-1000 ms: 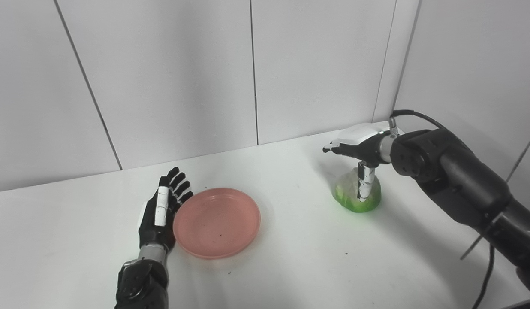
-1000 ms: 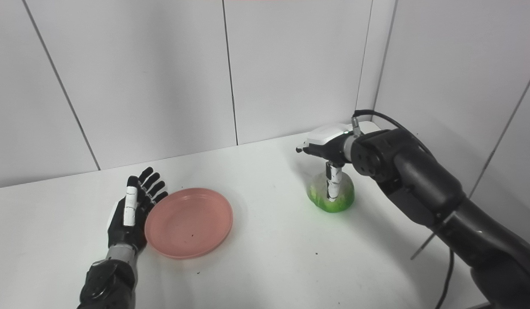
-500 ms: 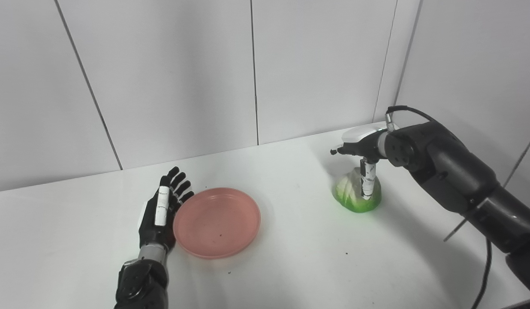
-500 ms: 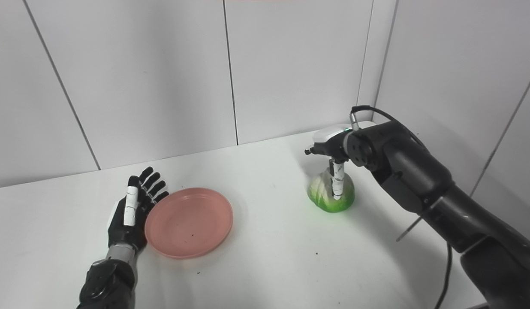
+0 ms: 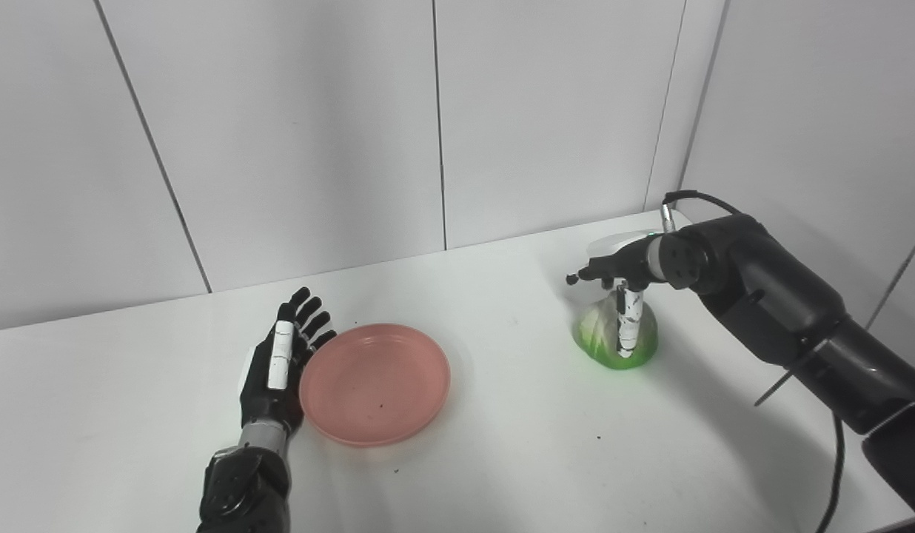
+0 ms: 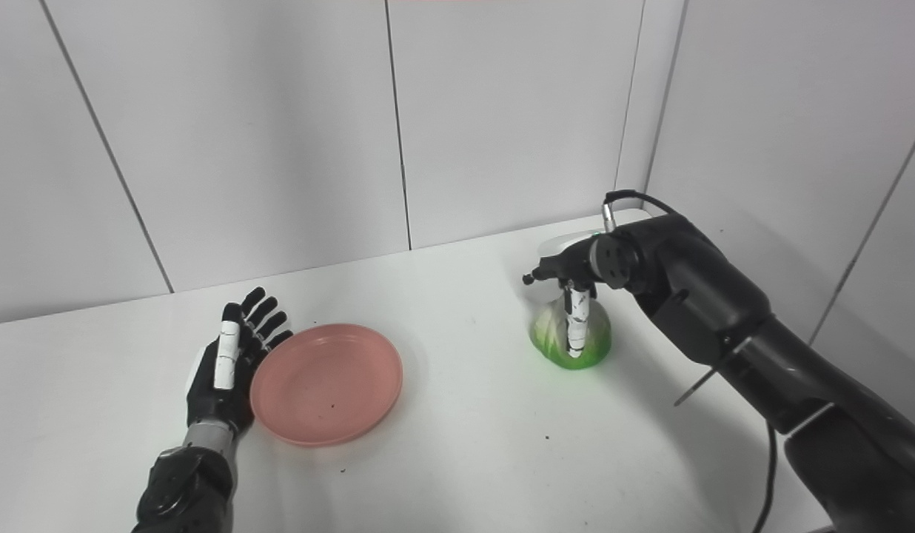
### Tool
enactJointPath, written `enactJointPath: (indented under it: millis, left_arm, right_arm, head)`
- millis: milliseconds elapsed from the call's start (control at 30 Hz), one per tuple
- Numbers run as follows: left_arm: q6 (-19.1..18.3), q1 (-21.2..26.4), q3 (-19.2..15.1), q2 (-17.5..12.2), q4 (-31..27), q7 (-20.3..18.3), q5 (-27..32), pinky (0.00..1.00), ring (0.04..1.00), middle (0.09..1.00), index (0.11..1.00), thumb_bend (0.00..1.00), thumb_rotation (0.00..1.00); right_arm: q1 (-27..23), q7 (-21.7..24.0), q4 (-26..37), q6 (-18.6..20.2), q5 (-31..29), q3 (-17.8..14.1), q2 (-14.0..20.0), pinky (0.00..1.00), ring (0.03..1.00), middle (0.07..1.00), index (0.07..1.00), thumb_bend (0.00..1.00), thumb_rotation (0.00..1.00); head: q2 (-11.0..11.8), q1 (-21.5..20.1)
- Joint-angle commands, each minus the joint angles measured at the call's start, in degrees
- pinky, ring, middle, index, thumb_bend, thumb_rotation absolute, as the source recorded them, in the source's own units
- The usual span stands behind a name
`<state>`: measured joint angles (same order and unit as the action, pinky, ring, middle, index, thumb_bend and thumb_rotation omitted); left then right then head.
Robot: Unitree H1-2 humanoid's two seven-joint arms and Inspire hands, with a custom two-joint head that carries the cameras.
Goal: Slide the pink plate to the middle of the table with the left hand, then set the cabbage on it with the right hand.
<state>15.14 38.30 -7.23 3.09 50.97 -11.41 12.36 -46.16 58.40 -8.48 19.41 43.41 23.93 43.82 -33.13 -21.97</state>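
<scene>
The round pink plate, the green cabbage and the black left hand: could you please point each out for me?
Round pink plate (image 5: 374, 385): left eye view, bare inner floor.
Green cabbage (image 5: 597, 337): left eye view, pale left side.
Black left hand (image 6: 224, 370): right eye view, palm edge beside the plate.

- The left hand (image 5: 276, 363), black with a white strip along one finger, stands on its edge, fingers straight and slightly fanned, pointing away from the robot, holding nothing.
- Its dark forearm (image 5: 243, 488) rises from the bottom edge, nearly straight up the picture.
- The right hand (image 5: 622, 277), white-backed with black fingers, hangs palm down from its wrist; a white-and-black finger (image 5: 629, 322) drops straight down while another pokes out to the left.
- How tightly that hand is curled underneath cannot be told.
- The right arm (image 5: 783, 311), thick and black, reaches in from the lower right with a black cable (image 5: 691, 196) looping over the wrist.
</scene>
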Motion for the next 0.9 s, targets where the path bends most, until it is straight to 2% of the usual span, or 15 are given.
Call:
enactJointPath:
  millis: [0,133,233,367,667,767,867]
  left_arm:
    - [-0.7,-1.0,-0.1,-0.4,1.1,-0.3,0.5,0.82,0.880,0.901,0.863,0.92,0.81]
    - [-0.9,-1.2,-0.2,-0.6,0.5,-0.3,0.5,0.82,0.878,0.898,0.855,0.92,0.80]
    - [-1.0,-1.3,-0.2,-0.6,0.5,-0.5,0.6,0.83,0.884,0.905,0.861,0.91,0.80]
    - [-1.0,-1.4,-0.1,-0.8,0.3,-0.2,0.2,0.81,0.877,0.900,0.862,0.91,0.81]
    - [-1.4,-1.4,0.0,-0.9,0.1,-0.5,0.3,0.83,0.885,0.907,0.864,0.90,0.81]
    - [-1.5,-1.3,-0.1,-1.0,0.0,-0.3,0.3,0.82,0.883,0.907,0.861,0.91,0.81]
    - [-1.5,-1.2,-0.2,-1.1,0.0,-0.2,0.3,0.81,0.879,0.904,0.860,0.91,0.81]
  right_arm:
    - [-2.0,-1.2,-0.1,-0.6,0.3,-0.5,0.4,0.60,0.837,0.961,0.933,1.00,0.04]
    - [-1.8,-3.2,-1.4,-1.8,6.7,3.9,0.6,0.56,0.812,0.948,0.924,1.00,0.06]
    - [-1.7,-4.6,-3.2,-2.5,9.8,6.3,0.2,0.66,0.871,0.961,0.921,1.00,0.06]
    - [-1.3,-5.4,-4.9,-3.1,10.7,7.0,-0.5,0.70,0.911,0.981,0.915,1.00,0.08]
    - [0.8,-8.7,-9.6,-4.4,8.0,5.4,-1.6,0.65,0.911,0.973,0.917,1.00,0.10]
    - [2.8,-11.7,-10.4,-5.3,3.7,2.2,-2.2,0.65,0.878,0.946,0.899,1.00,0.10]
    - [4.2,-12.9,-10.8,-6.2,-1.3,-0.7,-2.6,0.65,0.862,0.950,0.895,0.98,0.06]
  head:
    - [-0.3,0.1]
    - [-0.3,0.0]
    - [-0.3,0.0]
    - [-0.6,0.1]
    - [-1.0,0.4]
    - [-1.0,0.4]
    - [-1.1,0.6]
